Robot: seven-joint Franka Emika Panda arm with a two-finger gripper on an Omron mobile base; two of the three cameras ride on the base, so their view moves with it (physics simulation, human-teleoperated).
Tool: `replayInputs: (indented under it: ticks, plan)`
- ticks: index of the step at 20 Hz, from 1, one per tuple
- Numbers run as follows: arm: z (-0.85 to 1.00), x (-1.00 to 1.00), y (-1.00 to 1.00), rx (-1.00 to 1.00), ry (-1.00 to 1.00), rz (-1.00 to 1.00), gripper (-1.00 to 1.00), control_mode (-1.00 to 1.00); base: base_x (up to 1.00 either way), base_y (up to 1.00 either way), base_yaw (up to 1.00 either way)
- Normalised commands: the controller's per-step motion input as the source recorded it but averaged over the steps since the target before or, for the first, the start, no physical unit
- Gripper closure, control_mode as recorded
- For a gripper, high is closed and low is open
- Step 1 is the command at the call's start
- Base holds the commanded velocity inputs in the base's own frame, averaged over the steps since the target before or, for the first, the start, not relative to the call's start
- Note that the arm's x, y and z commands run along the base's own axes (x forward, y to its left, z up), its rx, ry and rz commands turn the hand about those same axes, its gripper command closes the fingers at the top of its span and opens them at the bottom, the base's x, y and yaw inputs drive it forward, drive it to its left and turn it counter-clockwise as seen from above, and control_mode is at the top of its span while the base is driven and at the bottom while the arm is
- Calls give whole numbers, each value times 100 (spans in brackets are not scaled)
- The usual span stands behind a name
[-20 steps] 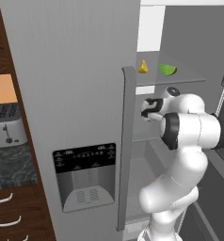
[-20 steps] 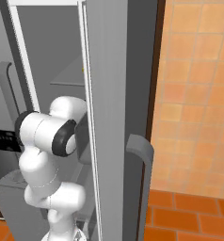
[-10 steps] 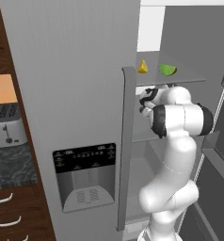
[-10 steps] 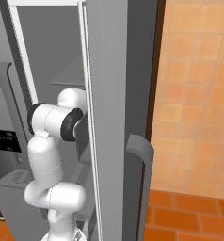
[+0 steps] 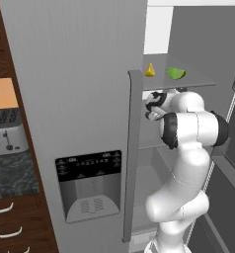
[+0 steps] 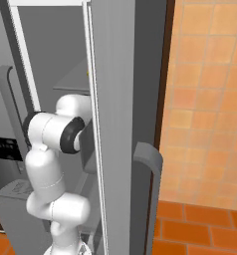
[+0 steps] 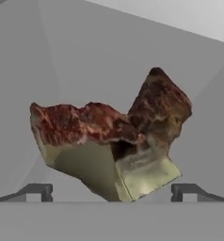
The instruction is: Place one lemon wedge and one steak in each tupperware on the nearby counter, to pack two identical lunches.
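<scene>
Steak: two lumpy red-brown pieces of steak (image 7: 111,150) lie together on a grey fridge shelf, seen up close in the hand view; the left one is wide and low, the right one stands taller and tilts to the right, and the two touch in the middle.
Gripper: the gripper (image 7: 111,190) points straight at the meat, its two dark fingertips (image 7: 38,190) spread wide at the bottom of the hand view, one to each side of the pile; nothing is pinched between them, and the meat's lower edge sits in the gap just ahead of them.
Gripper in left base view: the gripper (image 5: 154,105) reaches leftward inside the open fridge, below the upper shelf (image 5: 198,81); the finger spread cannot be read from here.
Lemon wedge: one small yellow lemon wedge (image 5: 149,70) sits on the upper shelf, above the gripper and well apart from it.
Lime wedge: a green lime wedge (image 5: 175,73) lies on the same shelf, near the lemon on its right.
Arm: the white arm (image 6: 53,149) bends up from the base into the fridge opening between the two doors.
Fridge door: the grey left door (image 5: 80,113) carries a dispenser panel (image 5: 88,183).
Surface: a strip of dark speckled surface (image 5: 11,173) with a toaster (image 5: 6,131) on it shows at the far left, above wooden drawers (image 5: 13,222).
</scene>
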Motion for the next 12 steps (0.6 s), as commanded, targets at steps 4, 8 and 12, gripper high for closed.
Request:
replayInputs:
  ticks: [4, 8, 12]
  plan:
    - [51, -4, 0, 0, -3, 0, -100, -100, 0, 0, 0]
    - [4, 22, 9, 0, 0, -2, -100, -100, 0, 0, 0]
    - [-31, 38, 26, 0, 0, -8, -100, -100, 0, 0, 0]
